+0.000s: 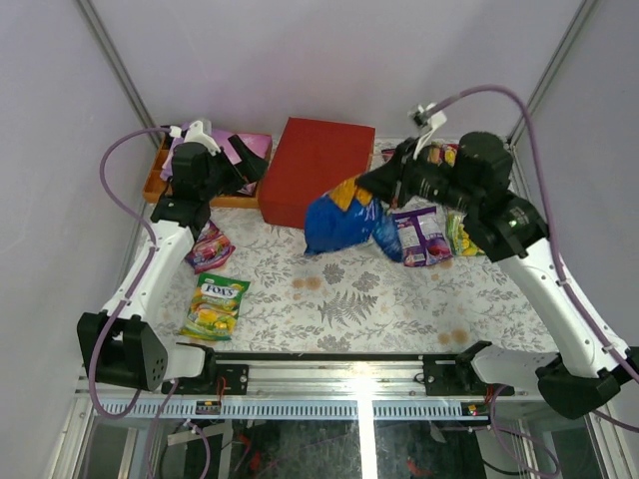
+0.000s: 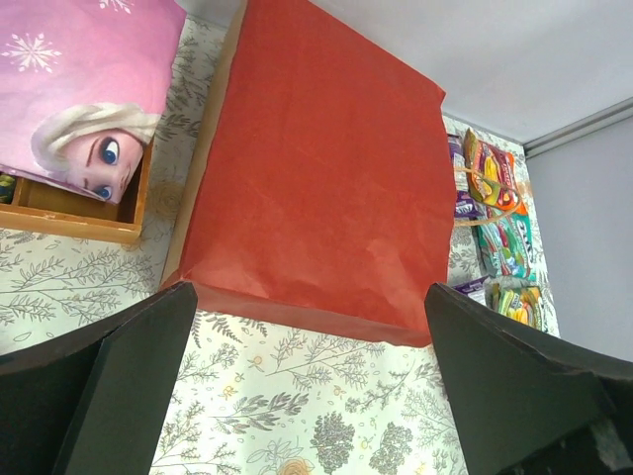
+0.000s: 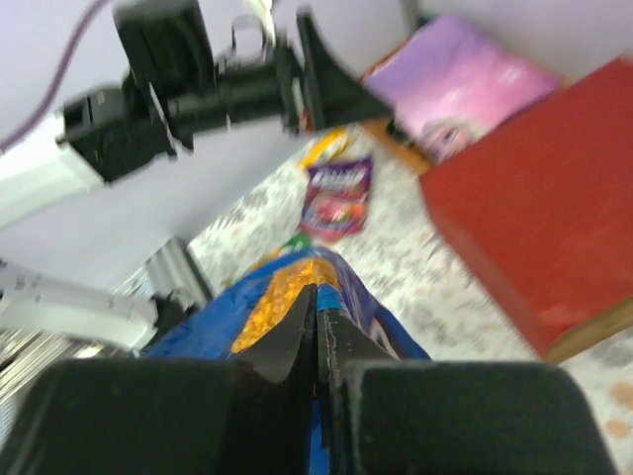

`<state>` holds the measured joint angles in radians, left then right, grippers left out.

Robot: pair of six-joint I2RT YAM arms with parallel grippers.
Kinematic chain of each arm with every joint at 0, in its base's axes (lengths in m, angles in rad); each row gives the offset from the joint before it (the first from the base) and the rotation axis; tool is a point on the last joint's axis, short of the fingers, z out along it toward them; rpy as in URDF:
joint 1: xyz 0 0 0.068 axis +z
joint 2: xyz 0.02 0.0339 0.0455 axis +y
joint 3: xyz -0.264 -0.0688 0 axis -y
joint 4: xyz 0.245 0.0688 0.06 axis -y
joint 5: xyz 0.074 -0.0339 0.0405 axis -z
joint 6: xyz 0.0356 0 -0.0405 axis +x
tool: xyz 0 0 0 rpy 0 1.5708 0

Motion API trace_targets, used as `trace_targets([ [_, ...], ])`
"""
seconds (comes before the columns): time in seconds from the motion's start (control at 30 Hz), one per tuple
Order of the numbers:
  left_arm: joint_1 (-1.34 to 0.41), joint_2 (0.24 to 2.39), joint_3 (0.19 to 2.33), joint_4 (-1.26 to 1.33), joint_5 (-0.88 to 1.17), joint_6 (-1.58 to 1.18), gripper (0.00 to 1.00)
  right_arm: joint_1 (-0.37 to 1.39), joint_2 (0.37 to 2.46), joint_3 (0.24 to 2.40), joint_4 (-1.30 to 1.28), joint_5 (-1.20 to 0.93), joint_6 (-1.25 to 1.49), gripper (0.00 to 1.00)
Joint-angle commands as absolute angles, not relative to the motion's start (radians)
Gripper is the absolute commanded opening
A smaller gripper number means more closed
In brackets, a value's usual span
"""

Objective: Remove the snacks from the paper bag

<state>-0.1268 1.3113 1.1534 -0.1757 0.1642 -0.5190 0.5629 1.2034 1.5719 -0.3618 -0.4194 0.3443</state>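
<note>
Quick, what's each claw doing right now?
Left claw: open, holding nothing.
Right claw: shut on the blue Doritos bag.

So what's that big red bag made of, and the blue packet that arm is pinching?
The red bag looks like matte paper: it has faint creases, no shine, and a tan kraft-coloured edge along one side. The blue packet seems to be thin, glossy plastic film: it crumples softly and shows pale highlights where the right gripper is closed on it.
</note>
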Motion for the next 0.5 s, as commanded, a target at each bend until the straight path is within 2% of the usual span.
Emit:
trace_targets([
  [0.0,-0.118,1.278,1.179,-0.170,0.130,-0.511,1.00,0.568,1.150,1.381,-0.193,-0.585,0.451,0.00],
  [0.2,-0.119,1.276,1.174,-0.161,0.147,-0.528,1.00,0.568,1.209,1.180,-0.086,-0.548,0.516,0.00],
  [0.37,-0.118,1.296,1.192,-0.187,0.162,-0.520,1.00,0.587,1.317,1.112,0.080,-0.568,0.588,0.00],
  [0.47,-0.118,1.307,1.197,-0.195,0.161,-0.515,1.00,0.674,1.396,1.117,0.065,-0.480,0.556,0.00],
])
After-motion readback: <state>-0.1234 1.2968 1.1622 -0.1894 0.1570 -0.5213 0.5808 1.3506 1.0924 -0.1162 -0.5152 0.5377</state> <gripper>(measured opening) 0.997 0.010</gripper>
